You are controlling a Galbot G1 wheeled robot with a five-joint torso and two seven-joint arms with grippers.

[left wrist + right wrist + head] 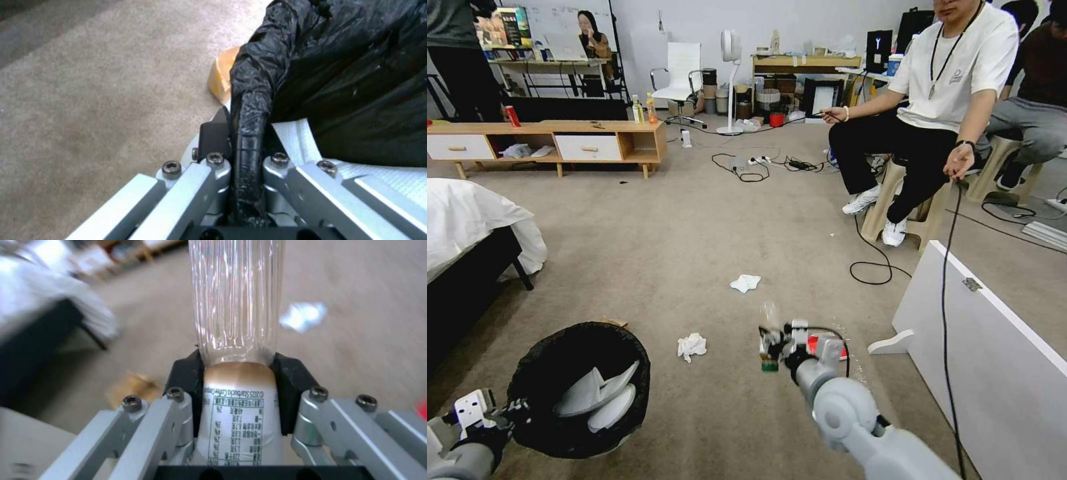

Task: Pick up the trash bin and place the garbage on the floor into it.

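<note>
Between the right gripper's (238,396) clamped jaws sits the bottle (236,323), while the left gripper (242,146) pinches the trash bin (570,373) rim, keeping it ready to receive.

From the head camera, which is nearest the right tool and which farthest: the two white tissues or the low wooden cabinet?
From the right tool:
1. Crumpled tissue, on the carpet toward the bin side.
2. Flatter tissue, farther out on the carpet.
3. Wooden cabinet, across the room, far left.
</note>
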